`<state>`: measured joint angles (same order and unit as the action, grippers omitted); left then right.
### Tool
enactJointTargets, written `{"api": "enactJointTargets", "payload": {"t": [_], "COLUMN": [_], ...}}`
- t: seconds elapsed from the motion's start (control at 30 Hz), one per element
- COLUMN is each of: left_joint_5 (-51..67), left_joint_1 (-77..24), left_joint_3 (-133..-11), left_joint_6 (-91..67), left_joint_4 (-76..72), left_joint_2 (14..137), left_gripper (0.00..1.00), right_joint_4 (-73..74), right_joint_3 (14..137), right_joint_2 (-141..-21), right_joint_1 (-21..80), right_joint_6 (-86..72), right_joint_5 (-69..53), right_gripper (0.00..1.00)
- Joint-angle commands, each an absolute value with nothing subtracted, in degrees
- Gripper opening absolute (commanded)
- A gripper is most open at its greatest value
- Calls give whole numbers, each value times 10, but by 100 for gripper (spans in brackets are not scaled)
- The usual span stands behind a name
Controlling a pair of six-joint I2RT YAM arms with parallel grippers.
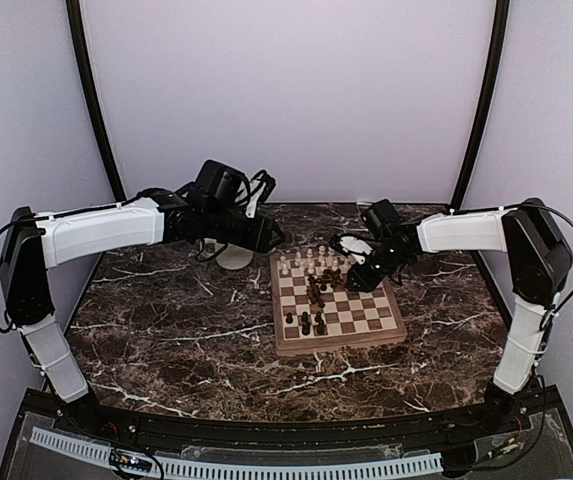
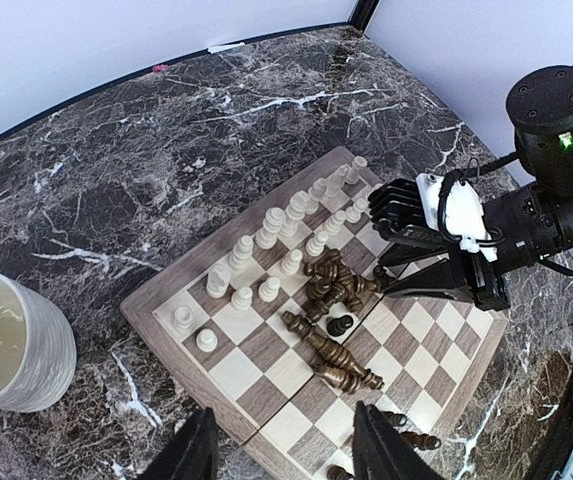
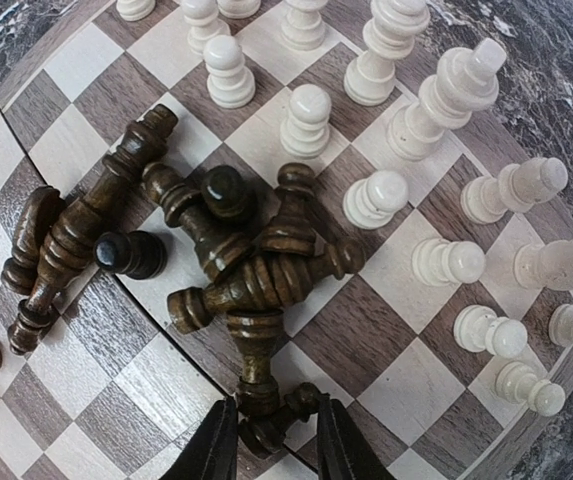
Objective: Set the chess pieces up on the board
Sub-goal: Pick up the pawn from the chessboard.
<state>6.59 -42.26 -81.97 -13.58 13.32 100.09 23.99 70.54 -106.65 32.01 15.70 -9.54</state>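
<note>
The board lies mid-table. Cream chess pieces stand in two rows along its far side. Dark chess pieces lie toppled in a heap at the centre. A few more dark ones sit by the near edge. My right gripper is low over the heap's edge, jaws opening around a lying dark piece. My left gripper hovers open above the board's corner, with nothing between its fingers.
A cream mug stands on the dark marble table just left of the board's far corner. The right arm reaches in over the board's right side. Pale walls enclose the table on three sides.
</note>
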Motion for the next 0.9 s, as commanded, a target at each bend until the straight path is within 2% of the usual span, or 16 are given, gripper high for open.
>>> {"api": "enactJointTargets", "payload": {"t": [0.0, 0.3, 0.73, 0.87], "left_joint_5": [69, 76, 97, 135], "left_joint_1": [-421, -420, -421, -421], "left_joint_3": [-818, -820, -821, -817], "left_joint_6": [-127, -127, -128, -132], "left_joint_4": [126, 127, 125, 109], "left_joint_2": [974, 981, 989, 994], "left_gripper": [48, 48, 48, 48], "right_joint_4": [240, 235, 226, 222], "right_joint_3": [694, 679, 646, 621], "right_joint_2": [-1071, -1073, -1044, -995], "right_joint_1": [322, 321, 303, 288], "right_joint_6": [147, 143, 149, 171], "right_joint_5": [-67, -56, -56, -101], "right_gripper": [29, 32, 14, 10]}}
